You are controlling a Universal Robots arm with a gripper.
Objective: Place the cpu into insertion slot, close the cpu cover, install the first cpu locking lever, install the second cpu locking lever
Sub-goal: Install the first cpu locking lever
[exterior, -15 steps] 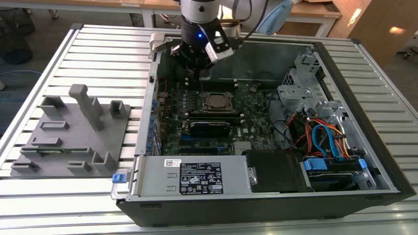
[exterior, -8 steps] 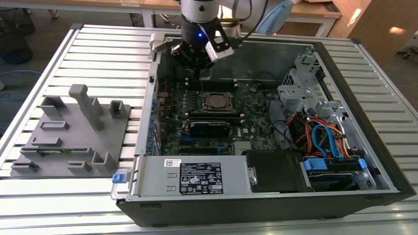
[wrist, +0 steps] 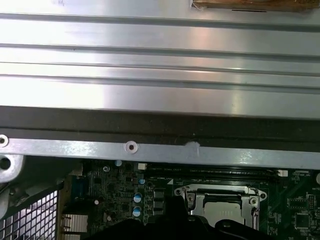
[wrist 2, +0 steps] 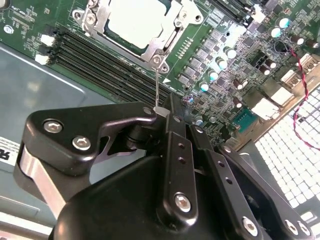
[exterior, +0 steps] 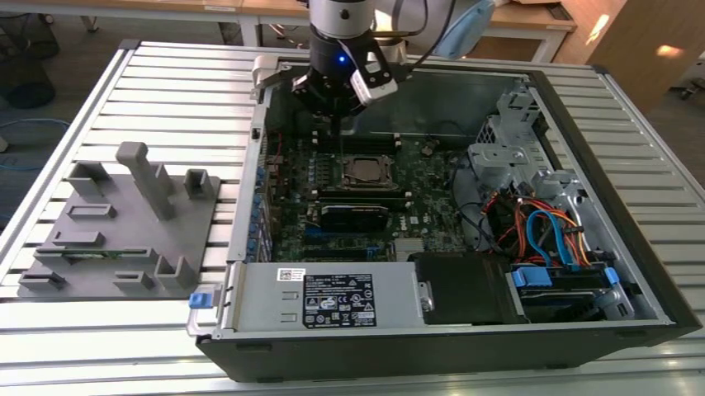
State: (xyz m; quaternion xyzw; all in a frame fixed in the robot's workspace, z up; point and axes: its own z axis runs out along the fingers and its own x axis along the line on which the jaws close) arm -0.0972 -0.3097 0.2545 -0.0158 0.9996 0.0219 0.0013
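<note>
Open computer case [exterior: 441, 351] on a slatted metal table [exterior: 111, 346], motherboard exposed. Nearest, the power supply box [exterior: 259, 301] carries a printed label [exterior: 338, 300], its writing too small to tell; at the exterior view's left stands a grey fixture tray [exterior: 111, 247]. Farther in, a long black card [exterior: 355, 219] lies on the near side of the memory slots [wrist 2: 110, 65]. Beyond them the cpu [wrist 2: 135, 20] sits in the insertion slot [exterior: 367, 187], with the cpu cover [wrist 2: 174, 34] lying flat around it, its square window framing the chip. From one corner of the socket a thin locking lever [wrist 2: 156, 85] rises to the gripper [wrist 2: 162, 112], whose fingers are closed on the lever's tip, towards the socket's far side.
</note>
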